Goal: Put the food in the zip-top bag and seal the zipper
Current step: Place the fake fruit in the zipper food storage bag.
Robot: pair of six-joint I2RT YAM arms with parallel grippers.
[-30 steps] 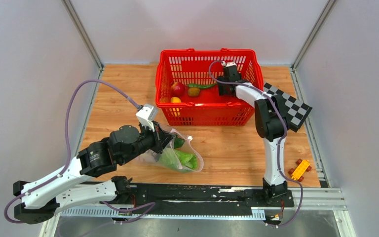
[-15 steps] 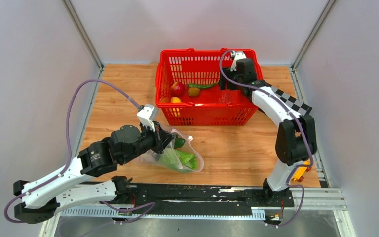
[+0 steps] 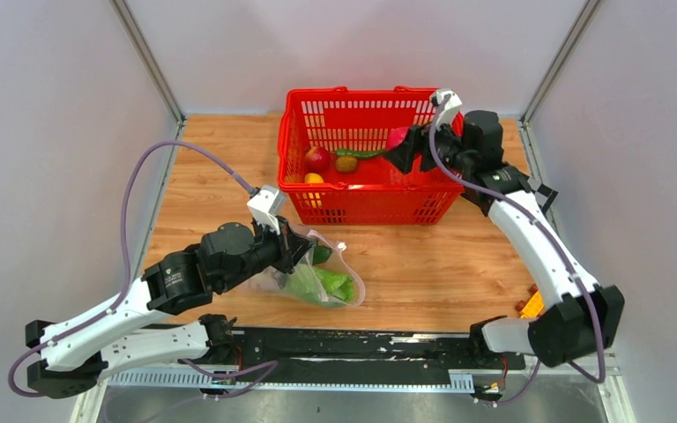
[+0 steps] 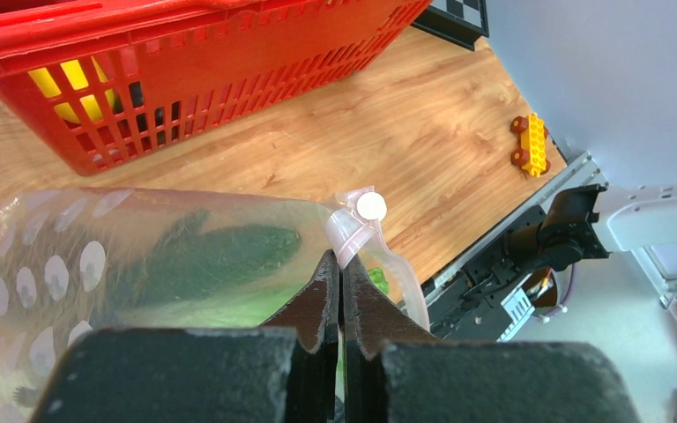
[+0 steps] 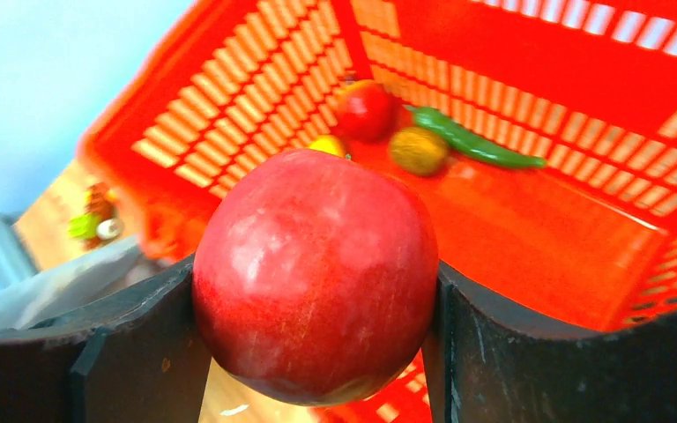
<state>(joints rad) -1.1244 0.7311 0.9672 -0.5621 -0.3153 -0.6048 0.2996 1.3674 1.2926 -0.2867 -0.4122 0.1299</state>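
Apple (image 5: 316, 273), red and glossy, sits clamped between the two fingers of the right end effector (image 5: 317, 295), which are spread just wide enough to press its sides and hold it in the air above the red basket (image 3: 366, 91). On the basket floor below lie a second apple (image 3: 317, 159), a lemon (image 3: 314, 179) and a green chili (image 3: 361, 153).

On the near side of the table (image 3: 432, 256), the left end effector (image 4: 339, 264) has its fingers pinched fully together on the mouth edge of the bag (image 4: 88, 264), right beside the pale zipper (image 4: 351, 236) with its small white end piece. The clear, oval-printed bag lies on the wood just in front of the basket, and through its plastic show a cucumber (image 4: 220, 256) and pale-green lettuce (image 3: 322, 284).

An orange toy car (image 4: 530, 145) rests well apart, near the table's right edge.
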